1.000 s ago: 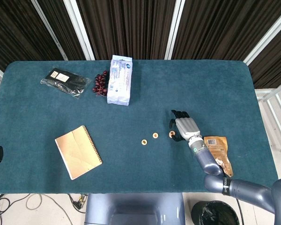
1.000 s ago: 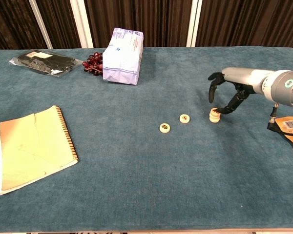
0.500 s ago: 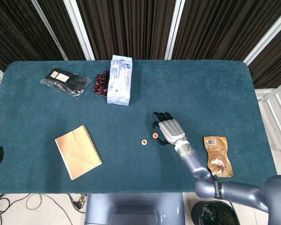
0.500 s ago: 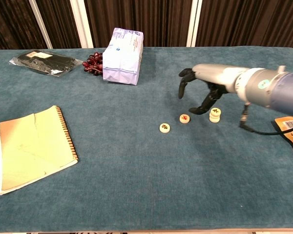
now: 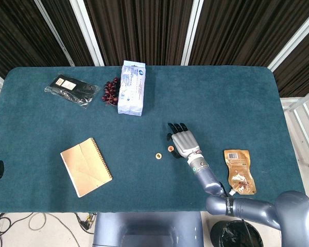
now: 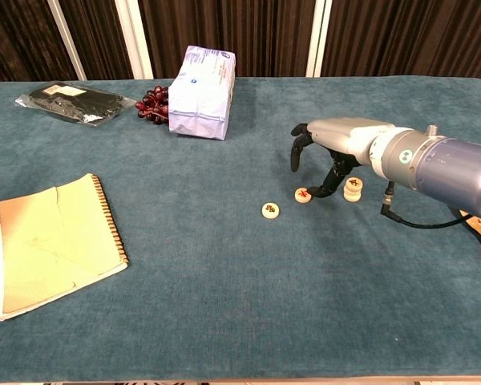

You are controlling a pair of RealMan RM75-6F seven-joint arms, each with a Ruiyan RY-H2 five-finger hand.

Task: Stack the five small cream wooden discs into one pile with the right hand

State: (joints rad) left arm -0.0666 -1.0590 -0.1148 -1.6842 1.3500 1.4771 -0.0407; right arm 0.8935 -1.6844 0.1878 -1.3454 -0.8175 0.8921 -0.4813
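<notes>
Currently the right hand [image 6: 325,156] was poised over the middle disc [image 6: 303,195], fingers spread and curled downward, holding nothing. One fingertip [image 6: 314,192] was at or just beside the disc's right edge; whether it touched could not be told. Only the fingertips of the left hand were in view.

Risks, as judged from this position:
- Knocking the pile [image 6: 353,188]. It stood just right of the middle disc, close under the wrist side of the hand. A sideways sweep of the palm or a trailing finger could topple it.
- Pushing instead of gripping. The disc was thin and lay flat on the soft cloth [image 6: 224,265]. Fingers closing too high would probably slide it left toward the far disc [image 6: 270,210] rather than lift it.
- Misplacing on release. The pile top was small, so a disc set down off centre could slip off or tilt the pile.

Condition of the discs:
- All were small, round, cream-coloured pieces with a mark on the top face, red on the middle disc and dark on the others in view.
- The middle disc lay flat and alone, just left of the pile.
- The far disc lay flat and alone, left of the middle disc and slightly nearer the chest camera.
- The pile appeared to be several discs high and upright; the exact count could not be read. In the head view it was hidden under the hand.
</notes>
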